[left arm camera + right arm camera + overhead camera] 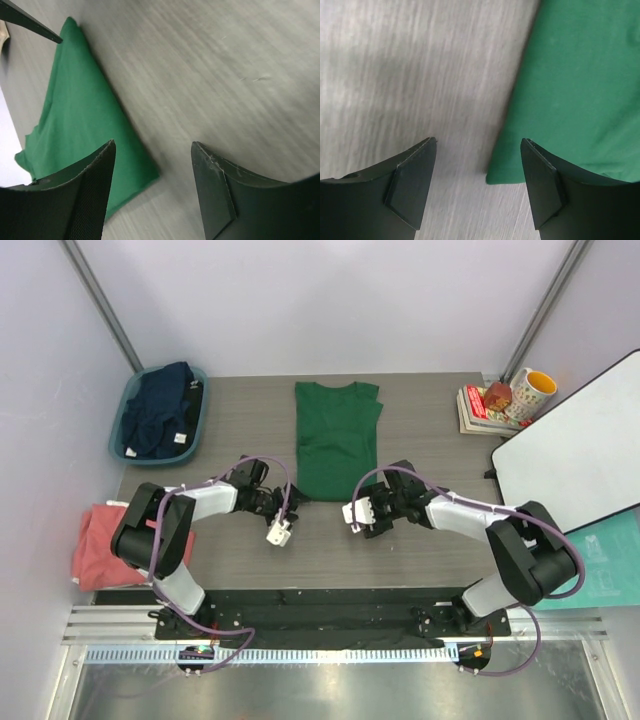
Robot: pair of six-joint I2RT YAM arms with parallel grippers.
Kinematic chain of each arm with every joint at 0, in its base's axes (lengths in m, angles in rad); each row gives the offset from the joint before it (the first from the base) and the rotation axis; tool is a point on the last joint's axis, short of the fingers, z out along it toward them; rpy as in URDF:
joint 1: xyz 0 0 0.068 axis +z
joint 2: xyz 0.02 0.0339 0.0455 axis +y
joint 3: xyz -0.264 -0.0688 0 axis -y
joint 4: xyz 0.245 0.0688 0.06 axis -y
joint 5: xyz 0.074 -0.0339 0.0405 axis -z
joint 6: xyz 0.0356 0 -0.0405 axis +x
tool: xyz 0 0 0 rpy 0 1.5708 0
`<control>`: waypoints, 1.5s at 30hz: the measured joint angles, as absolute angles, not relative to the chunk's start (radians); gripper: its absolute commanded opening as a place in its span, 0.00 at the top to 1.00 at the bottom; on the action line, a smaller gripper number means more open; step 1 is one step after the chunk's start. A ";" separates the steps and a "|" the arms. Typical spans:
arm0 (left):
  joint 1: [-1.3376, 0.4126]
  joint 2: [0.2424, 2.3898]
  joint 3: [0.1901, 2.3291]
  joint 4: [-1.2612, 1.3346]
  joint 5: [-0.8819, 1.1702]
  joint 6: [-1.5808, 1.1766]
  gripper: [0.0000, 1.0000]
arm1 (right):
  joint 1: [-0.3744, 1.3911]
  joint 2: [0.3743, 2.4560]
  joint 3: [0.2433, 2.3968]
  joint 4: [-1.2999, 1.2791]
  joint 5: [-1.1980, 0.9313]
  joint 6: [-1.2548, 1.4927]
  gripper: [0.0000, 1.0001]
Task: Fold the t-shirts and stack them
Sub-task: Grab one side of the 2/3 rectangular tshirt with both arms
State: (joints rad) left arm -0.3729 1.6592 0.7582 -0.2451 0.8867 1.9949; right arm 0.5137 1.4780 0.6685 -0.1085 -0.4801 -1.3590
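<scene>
at the middle of the table [430, 430], the dark green t-shirt [337, 440] lay flat, neck at the far side. the left end effector [152, 145] and the right end effector [479, 142] stood spread and empty at its near corners. the navy t-shirt [160, 410] filled the teal tub [118, 430] far left; the salmon-pink t-shirt [100, 545] lay near left.

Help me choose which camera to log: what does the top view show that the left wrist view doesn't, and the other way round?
Only the top view: the navy shirt in the tub, the pink shirt at the left, the mug, and the right gripper. Only the left wrist view: a close look at the left gripper, its fingers open around a shirt corner. Both: the green shirt and the table.
</scene>
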 measured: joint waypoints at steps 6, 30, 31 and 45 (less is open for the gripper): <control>-0.375 1.716 0.796 -0.165 0.881 2.000 0.37 | 0.514 1.508 0.669 -0.034 -0.469 -1.354 0.27; -0.387 1.810 0.870 -0.088 0.699 2.009 1.00 | 0.469 1.678 0.807 -0.051 -0.474 -1.430 0.98; -0.387 1.809 0.871 -0.089 0.700 2.009 1.00 | 0.469 1.677 0.810 -0.058 -0.474 -1.435 0.99; -0.406 1.367 0.907 -0.517 0.811 1.937 1.00 | 0.469 1.369 0.969 -0.534 -0.598 -1.437 0.99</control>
State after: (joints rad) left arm -0.4065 1.3666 0.9066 -0.5167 0.8112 1.9366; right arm 0.4694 1.3689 0.9691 -0.5343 -0.5980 -1.4372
